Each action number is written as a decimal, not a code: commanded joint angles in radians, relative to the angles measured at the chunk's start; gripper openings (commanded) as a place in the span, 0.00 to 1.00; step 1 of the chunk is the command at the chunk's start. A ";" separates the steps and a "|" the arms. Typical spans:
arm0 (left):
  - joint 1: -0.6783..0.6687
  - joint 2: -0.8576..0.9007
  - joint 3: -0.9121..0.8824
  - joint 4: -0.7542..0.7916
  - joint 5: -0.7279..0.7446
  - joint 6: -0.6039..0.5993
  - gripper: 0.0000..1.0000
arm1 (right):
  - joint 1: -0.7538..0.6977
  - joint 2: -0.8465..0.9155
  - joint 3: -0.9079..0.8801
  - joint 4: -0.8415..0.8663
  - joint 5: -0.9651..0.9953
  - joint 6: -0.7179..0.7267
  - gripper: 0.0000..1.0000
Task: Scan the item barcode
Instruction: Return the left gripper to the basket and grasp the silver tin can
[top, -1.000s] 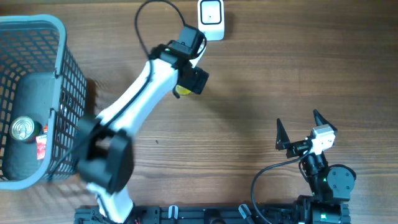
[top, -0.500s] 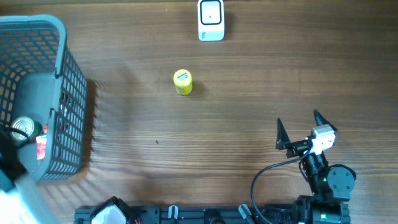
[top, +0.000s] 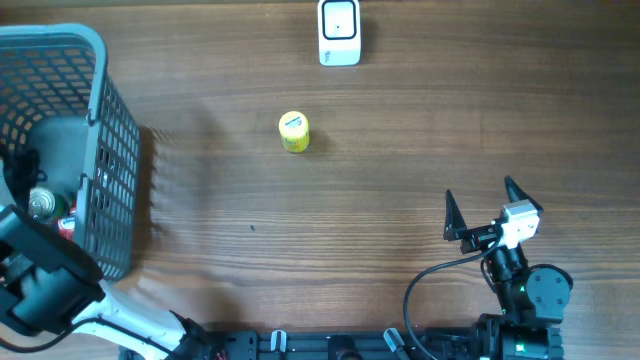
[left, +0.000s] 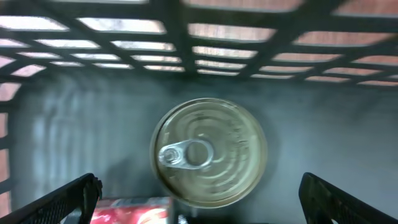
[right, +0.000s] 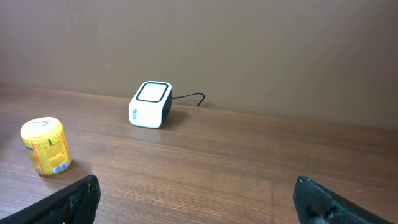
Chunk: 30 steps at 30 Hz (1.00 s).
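Note:
A white barcode scanner (top: 340, 32) stands at the table's far edge, also visible as the scanner (right: 150, 104) in the right wrist view. A small yellow tub (top: 294, 131) stands upright on the wood in front of it, apart from both grippers. My left gripper (left: 199, 186) hangs open inside the grey basket (top: 110, 150), straight above a silver tin can (left: 208, 152) with a pull ring. It touches nothing. A red packet (left: 130, 211) lies beside the can. My right gripper (top: 490, 212) rests open at the front right, nothing between its fingers.
The left arm (top: 45, 285) reaches over the basket's near wall from the front left corner. The scanner's cable (right: 189, 96) trails off behind it. Bare wood (top: 400, 150) lies between the yellow tub and the right gripper.
The left arm has swung from over the yellow tub near the scanner back to the basket, leaving the tub standing on the table. The right arm has not moved.

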 joint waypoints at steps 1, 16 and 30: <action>-0.029 0.019 -0.080 0.087 -0.069 -0.012 1.00 | -0.002 -0.005 -0.001 0.005 0.002 0.015 1.00; -0.033 0.019 -0.245 0.249 -0.150 -0.009 1.00 | -0.002 -0.005 -0.001 0.005 0.002 0.015 1.00; -0.033 0.021 -0.245 0.292 -0.153 -0.009 1.00 | -0.002 -0.005 -0.001 0.005 0.002 0.015 1.00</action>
